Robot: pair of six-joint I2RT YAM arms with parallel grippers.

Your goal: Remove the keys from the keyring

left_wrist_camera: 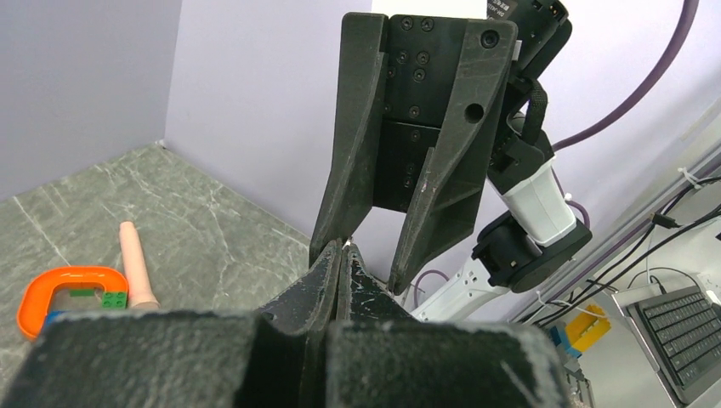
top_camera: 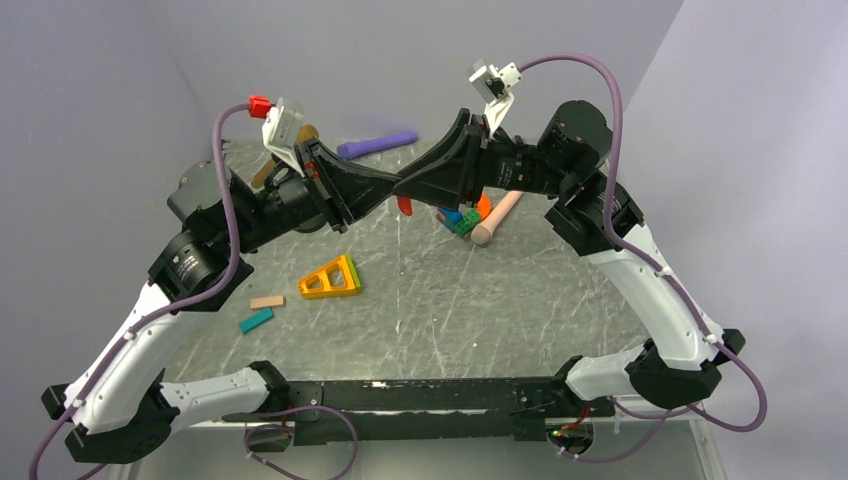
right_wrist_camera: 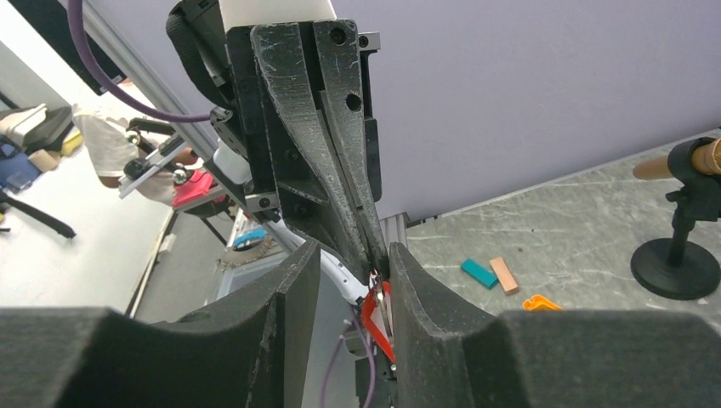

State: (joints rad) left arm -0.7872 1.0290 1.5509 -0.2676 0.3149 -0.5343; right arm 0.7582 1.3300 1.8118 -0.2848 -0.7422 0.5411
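Note:
My two grippers meet tip to tip above the middle of the table. The left gripper [top_camera: 393,188] is shut, its tips pinched on a small glinting metal ring, the keyring [right_wrist_camera: 384,293]. The tiny red key [top_camera: 404,205] hangs from that ring just below the tips; it also shows in the right wrist view [right_wrist_camera: 372,319]. The right gripper [right_wrist_camera: 353,255] is open, with its fingers either side of the left gripper's tips. The red key lies close against the inner face of one right finger [right_wrist_camera: 408,280]. In the left wrist view the shut left gripper [left_wrist_camera: 344,246] sits between the right gripper's spread fingers.
An orange loop with blue and green blocks [top_camera: 468,215] and a pink cylinder [top_camera: 497,218] lie under the right arm. A purple cylinder [top_camera: 378,146] lies at the back. A yellow-orange triangle [top_camera: 332,278], a tan block [top_camera: 267,301] and a teal block [top_camera: 256,320] lie front left. A black stand [right_wrist_camera: 680,246] is far left.

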